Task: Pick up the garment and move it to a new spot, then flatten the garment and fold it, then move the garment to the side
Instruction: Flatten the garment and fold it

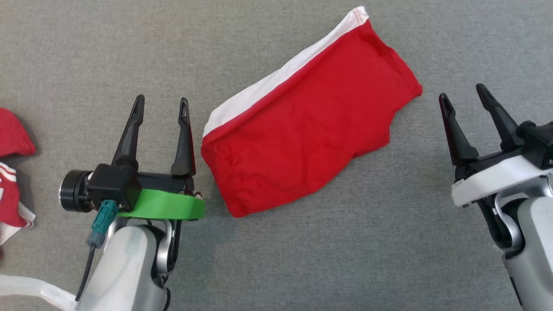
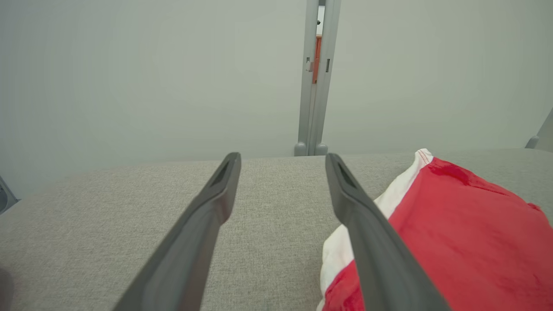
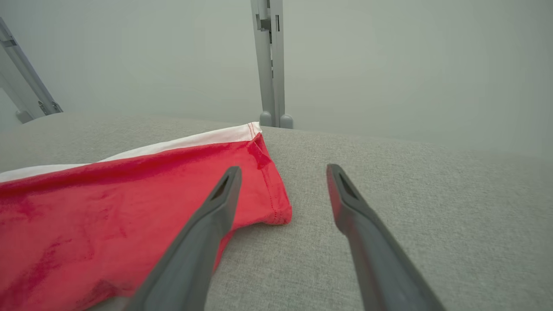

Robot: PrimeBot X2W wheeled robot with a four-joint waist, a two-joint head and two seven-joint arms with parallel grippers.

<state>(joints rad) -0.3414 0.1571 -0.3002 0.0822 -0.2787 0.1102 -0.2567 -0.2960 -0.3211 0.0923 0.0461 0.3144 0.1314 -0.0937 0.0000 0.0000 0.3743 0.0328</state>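
The garment is a pair of red shorts with a white side stripe, lying folded and tilted on the grey cloth-covered table, waistband end at lower left. My left gripper stands open just left of that end, empty. My right gripper is open and empty, a little right of the leg hem. In the left wrist view the garment lies beside the right finger of my left gripper. In the right wrist view the garment lies left of my right gripper.
More red and white clothing lies at the table's left edge. A pale wall with a grey upright post stands past the table's far edge, a similar post showing in the right wrist view.
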